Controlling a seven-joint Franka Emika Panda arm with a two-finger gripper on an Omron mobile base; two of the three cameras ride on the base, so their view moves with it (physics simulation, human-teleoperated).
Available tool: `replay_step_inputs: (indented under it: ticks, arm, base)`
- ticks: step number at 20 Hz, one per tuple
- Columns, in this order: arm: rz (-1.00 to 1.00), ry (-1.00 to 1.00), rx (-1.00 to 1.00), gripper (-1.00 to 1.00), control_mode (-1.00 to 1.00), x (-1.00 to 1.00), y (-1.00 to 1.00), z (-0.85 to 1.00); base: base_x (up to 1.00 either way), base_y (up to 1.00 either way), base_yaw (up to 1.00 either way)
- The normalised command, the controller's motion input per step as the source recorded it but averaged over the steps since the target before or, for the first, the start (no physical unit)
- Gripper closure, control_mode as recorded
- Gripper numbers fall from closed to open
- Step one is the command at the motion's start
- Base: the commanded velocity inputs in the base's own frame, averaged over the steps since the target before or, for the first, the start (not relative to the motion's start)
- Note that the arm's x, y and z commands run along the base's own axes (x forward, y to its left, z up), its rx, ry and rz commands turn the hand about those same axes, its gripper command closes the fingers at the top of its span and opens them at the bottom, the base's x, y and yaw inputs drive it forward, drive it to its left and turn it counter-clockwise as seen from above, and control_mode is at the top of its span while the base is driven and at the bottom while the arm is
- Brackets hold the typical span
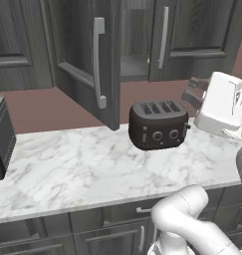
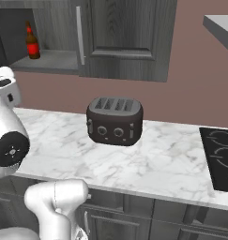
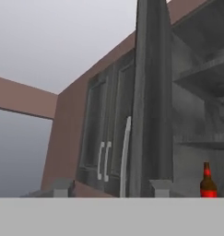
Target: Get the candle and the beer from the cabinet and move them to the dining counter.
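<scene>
The beer, a dark brown bottle with a red label, stands upright on the lower shelf of the open cabinet. In the hand view the beer is at the lower right, beyond the swung-out cabinet door. My gripper is open, its fingertips far apart with nothing between them, short of the shelf. From the left base view the gripper hangs over the counter's right side, below and right of the cabinet opening. The candle is hidden and the dining counter is out of view.
A dark four-slot toaster sits on the marble wall counter under the cabinet. The open door with its long silver handle juts out over the counter. A black cooktop lies at the right, a dark appliance at the left.
</scene>
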Motion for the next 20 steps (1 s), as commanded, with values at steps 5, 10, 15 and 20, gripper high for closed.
replay_step_inputs:
  ticks: [5,10,15,20]
  arm:
    - [0.29,-0.01,0.0,-1.0,-1.0,0.09,-0.26,0.05]
    - [0.35,0.0,0.0,-1.0,-1.0,0.46,0.0,0.0]
    - [0.28,0.0,-0.01,-1.0,-1.0,0.55,0.01,0.0]
    - [0.24,0.0,-0.06,-1.0,-1.0,0.41,0.19,-0.06]
  base:
    - [0.0,0.0,0.0]
    - [0.0,0.0,0.0]
    - [0.0,0.0,0.0]
    - [0.0,0.0,0.0]
